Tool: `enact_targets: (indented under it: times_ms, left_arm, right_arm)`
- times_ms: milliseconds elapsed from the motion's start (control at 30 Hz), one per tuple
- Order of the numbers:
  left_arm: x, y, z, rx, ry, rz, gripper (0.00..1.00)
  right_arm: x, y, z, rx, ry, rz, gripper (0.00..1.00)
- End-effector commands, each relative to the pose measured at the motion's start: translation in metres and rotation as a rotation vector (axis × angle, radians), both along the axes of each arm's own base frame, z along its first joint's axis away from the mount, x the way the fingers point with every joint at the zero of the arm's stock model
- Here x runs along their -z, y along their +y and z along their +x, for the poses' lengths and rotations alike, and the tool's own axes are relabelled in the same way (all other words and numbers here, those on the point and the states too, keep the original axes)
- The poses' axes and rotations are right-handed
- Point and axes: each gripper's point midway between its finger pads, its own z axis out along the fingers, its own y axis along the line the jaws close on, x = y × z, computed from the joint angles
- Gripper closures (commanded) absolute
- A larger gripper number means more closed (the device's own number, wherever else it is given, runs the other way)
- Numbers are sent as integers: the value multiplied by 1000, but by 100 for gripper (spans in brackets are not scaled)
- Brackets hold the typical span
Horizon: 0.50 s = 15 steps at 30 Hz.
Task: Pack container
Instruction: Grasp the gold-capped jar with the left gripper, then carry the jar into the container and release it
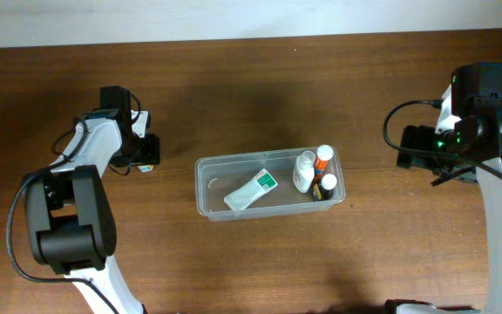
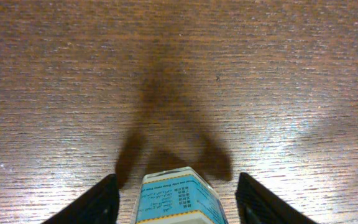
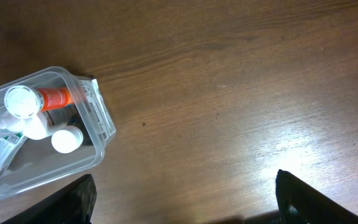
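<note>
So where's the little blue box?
In the overhead view the box sits left of the container, between the open fingers of the left gripper.

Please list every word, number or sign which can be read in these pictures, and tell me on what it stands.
No text can be read with certainty.
Small box: blue label with fine print and a square code, too small.
Tube: green patch, blurred.
Orange bottle: print blurred.
Sticker on the container end wall: too small.
</note>
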Motion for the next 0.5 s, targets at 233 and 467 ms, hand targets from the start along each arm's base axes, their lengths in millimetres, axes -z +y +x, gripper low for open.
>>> enact_targets:
  times_ms: [233,467]
  left_arm:
    - [2,-1,-7,1,29,-6,61]
    - [-54,-15,-10,28,-41,-34,68]
  right_arm:
    - [1,-1,0,2,2,2,16]
    - [1,-1,0,2,2,2,16]
